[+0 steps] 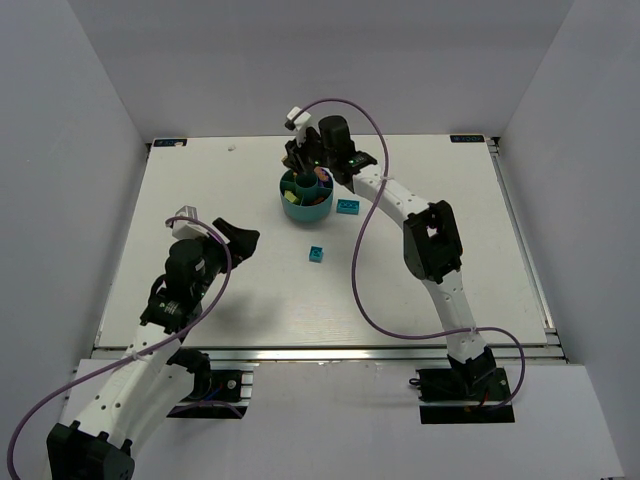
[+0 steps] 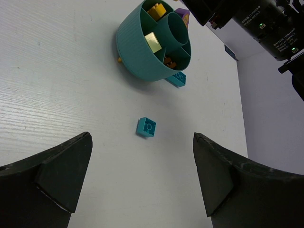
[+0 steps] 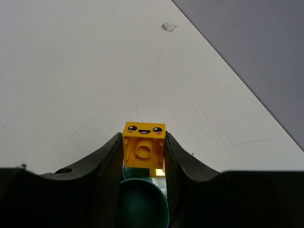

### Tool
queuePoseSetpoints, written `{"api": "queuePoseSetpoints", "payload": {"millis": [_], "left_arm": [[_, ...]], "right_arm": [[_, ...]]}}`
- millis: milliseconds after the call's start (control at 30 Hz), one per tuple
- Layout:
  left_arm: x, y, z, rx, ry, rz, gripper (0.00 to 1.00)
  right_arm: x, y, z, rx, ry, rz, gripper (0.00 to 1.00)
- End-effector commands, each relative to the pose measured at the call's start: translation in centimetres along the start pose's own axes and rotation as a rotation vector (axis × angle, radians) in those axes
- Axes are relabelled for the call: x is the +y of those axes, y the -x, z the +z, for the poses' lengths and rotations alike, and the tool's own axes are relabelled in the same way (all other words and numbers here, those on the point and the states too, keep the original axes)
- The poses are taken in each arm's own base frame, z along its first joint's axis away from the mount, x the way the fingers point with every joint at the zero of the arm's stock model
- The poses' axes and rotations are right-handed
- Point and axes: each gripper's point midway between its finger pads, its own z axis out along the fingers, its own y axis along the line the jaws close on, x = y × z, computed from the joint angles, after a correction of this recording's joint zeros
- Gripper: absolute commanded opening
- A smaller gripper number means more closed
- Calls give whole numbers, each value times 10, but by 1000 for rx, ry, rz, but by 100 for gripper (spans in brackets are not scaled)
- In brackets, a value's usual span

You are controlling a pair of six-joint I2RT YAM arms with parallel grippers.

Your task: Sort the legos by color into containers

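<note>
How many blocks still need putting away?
Partly done. Several bricks already sit in sections of the teal bowl. The right gripper holds a yellow smiley brick over it. Left on the table: one teal-blue brick beside the bowl, another farther out.

The overhead view looks down from behind the arms; both nearer wrist views share its teal divided bowl (image 1: 300,212).
</note>
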Motion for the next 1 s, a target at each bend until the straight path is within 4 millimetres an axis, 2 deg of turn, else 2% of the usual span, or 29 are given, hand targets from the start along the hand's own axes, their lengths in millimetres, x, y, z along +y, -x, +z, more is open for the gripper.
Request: {"api": "queuePoseSetpoints", "payload": {"millis": [0, 533, 600, 633, 767, 833, 967], "left_arm": [[1, -1, 1, -2, -3, 2, 96], [0, -1, 0, 0, -5, -2, 95], [0, 0, 0, -3, -6, -3, 95], [0, -1, 0, -1, -6, -2, 95], [0, 0, 0, -2, -5, -3, 95], [0, 0, 0, -1, -4, -3, 95], [0, 0, -1, -2, -5, -3, 95]], "right_arm": [[-3, 9, 3, -38, -14, -66, 0], [-3, -15, 7, 11, -20, -72, 0], [-3, -17, 7, 16, -22, -72, 4], [-3, -18, 7, 18, -23, -72, 10], [-4, -23, 6, 28, -28, -73, 16], [-5, -25, 6, 33, -31, -73, 25], [-4, -26, 5, 37, -30, -70, 36]]}}
